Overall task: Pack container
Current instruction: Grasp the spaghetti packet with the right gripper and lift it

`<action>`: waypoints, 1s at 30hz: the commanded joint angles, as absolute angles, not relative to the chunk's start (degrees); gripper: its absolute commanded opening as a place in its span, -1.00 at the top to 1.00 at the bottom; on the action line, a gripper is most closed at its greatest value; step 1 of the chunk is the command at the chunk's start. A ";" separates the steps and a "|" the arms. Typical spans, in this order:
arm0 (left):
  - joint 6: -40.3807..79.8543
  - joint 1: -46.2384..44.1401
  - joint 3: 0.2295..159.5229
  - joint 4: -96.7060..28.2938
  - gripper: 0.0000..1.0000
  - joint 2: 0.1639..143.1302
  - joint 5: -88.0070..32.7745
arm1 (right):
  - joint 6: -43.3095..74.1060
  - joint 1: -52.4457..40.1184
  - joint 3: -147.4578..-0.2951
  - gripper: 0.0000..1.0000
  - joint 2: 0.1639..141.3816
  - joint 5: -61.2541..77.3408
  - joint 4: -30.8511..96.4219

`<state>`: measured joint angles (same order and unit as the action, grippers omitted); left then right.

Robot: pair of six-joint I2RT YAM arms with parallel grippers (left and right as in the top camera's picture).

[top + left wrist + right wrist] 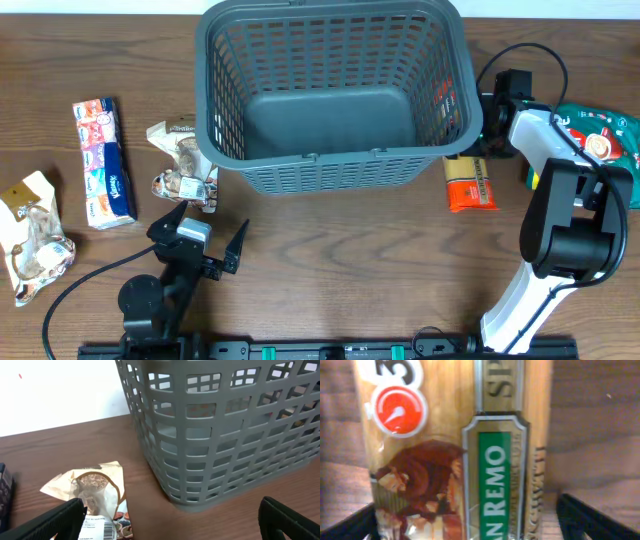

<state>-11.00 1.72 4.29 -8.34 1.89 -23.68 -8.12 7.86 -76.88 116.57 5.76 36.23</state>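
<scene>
The container [330,160] is a large dark grey slatted basket at the back middle of the table, with nothing in it; its near corner fills the left wrist view [220,435]. My left gripper [205,235] is open and empty, in front of the basket's left corner, just near of a brown-and-white snack bag [185,165] that also shows in the left wrist view [92,495]. My right gripper [480,140] is open beside the basket's right wall, its fingers [470,527] straddling the middle of an orange "San Remo" packet [470,185], which fills the right wrist view [455,450].
A blue-and-white wrapped pack [103,160] and a crumpled brown-and-white bag [30,235] lie at the left. A green packet [600,135] lies at the far right, partly under my right arm. The wood table [350,250] shows in front of the basket.
</scene>
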 commanded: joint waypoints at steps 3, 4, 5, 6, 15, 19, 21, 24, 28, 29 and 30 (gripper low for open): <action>-11.97 1.58 2.96 -8.73 -0.97 1.85 -24.45 | -8.71 8.23 -77.34 0.31 117.34 4.49 36.58; -11.97 1.58 2.96 -8.73 -0.97 1.85 -24.43 | -8.69 8.23 -77.34 0.56 117.34 4.49 36.62; -11.97 1.58 2.96 -8.73 -0.97 1.85 -24.43 | -8.67 8.23 -77.34 0.78 117.36 4.49 36.62; -11.97 1.58 2.96 -8.73 -0.97 1.85 -24.43 | -8.67 8.23 -77.34 0.97 117.36 4.49 36.67; -11.97 1.58 2.96 -8.73 -0.97 1.85 -24.45 | -8.60 8.27 -77.34 0.97 117.34 4.05 36.88; -11.97 1.58 2.96 -8.73 -0.97 1.85 -24.45 | -6.42 8.38 -77.34 0.97 116.88 2.81 36.88; -11.97 1.58 2.96 -8.73 -0.97 1.85 -24.45 | -5.15 8.62 -77.36 0.98 116.14 2.55 36.88; -11.97 1.58 2.96 -8.73 -0.97 1.85 -24.43 | -5.10 8.78 -77.36 0.97 114.19 1.98 36.95; -11.97 1.58 2.96 -8.73 -0.97 1.85 -24.43 | -4.03 8.99 -77.36 0.97 110.02 -0.30 36.93; -11.97 1.58 2.96 -8.73 -0.97 1.85 -24.45 | -3.51 9.23 -77.41 0.97 108.84 -0.95 36.97; -11.97 1.58 2.96 -8.73 -0.97 1.85 -24.45 | -2.98 9.65 -77.56 0.97 107.18 -1.56 37.15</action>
<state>-11.00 1.72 4.29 -8.34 1.89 -23.68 -5.37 8.27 -77.03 113.38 2.26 37.41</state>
